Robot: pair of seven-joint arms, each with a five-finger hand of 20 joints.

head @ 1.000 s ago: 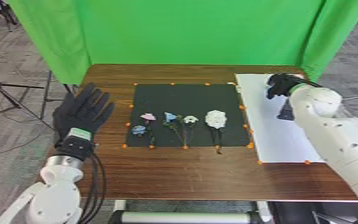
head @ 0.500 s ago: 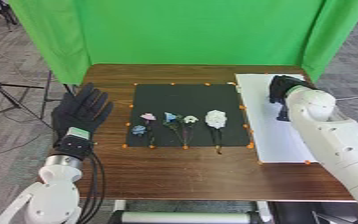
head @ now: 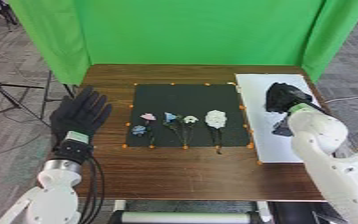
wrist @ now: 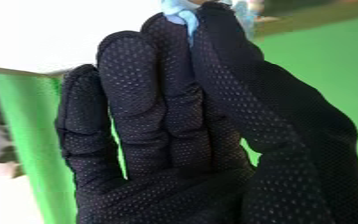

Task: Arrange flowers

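Petals [wrist: 177, 6] of pale blue lie pinched between the right hand's [head: 285, 98] thumb and nearly straight fingers.

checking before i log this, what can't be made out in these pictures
- Right wrist view: the whole light blue thing in the right hand; the top edge cuts it off, the thumb covers part.
- Head view: what the dark thing on the white sheet is; too small, partly covered by the right arm.

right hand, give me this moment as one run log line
right hand over white board | pinching pale blue thing | flowers on black mat | left hand open
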